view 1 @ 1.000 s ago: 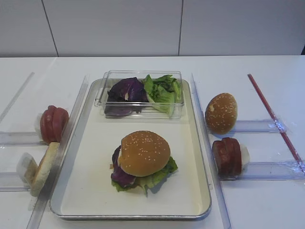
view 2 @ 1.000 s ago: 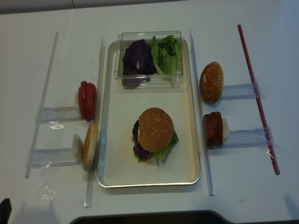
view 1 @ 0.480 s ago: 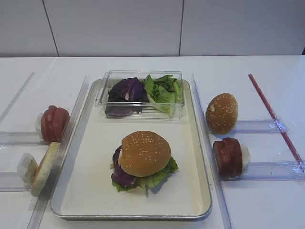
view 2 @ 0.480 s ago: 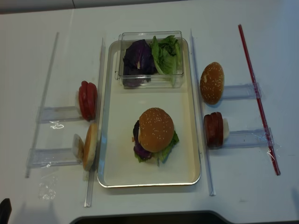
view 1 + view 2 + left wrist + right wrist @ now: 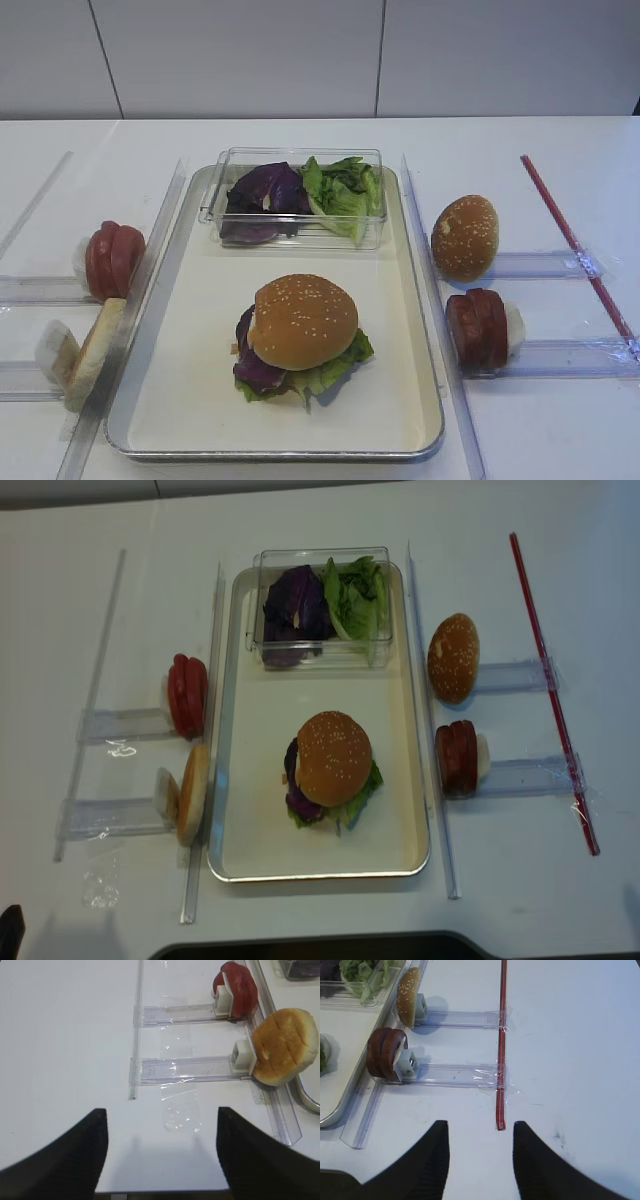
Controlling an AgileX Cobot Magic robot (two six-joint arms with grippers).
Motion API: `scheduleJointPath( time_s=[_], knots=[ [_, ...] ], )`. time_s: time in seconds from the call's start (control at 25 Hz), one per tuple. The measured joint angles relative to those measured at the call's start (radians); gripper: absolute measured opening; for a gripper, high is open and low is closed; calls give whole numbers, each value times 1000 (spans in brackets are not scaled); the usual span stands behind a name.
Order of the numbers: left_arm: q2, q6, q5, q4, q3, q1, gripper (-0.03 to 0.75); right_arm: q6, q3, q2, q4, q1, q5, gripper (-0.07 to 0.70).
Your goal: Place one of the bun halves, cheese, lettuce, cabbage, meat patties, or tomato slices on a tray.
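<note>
Over bare table, the right tool [image 5: 479, 1152] hovers, jaws apart.

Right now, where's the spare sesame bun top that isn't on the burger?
In the exterior high view, the domed golden-brown sesame bun top stands on edge right of the silver metal tray, just behind the dark brown-red meat patties.

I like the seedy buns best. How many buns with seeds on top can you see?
2. One seeded bun tops the burger on the tray; the other seeded bun stands on edge to the tray's right.
</note>
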Motion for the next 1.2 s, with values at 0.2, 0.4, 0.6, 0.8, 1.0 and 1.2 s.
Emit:
scheduleJointPath(
  time_s=[0.2,0.4,0.6,0.8,1.0,1.2],
  knots=[
    [0,0,0,0,0,0,469,0,0,0,0,0,0,351],
    [0,0,0,0,0,0,469,-3,0,0,0,0,0,538],
    [0,0,0,0,0,0,469,-3,0,0,0,0,0,652],
    [0,0,0,0,0,0,469,-3,0,0,0,0,0,629],
    [0,0,0,0,0,0,469,-3,0,0,0,0,0,604],
    [0,0,0,0,0,0,469,-3,0,0,0,0,0,602]
  ],
)
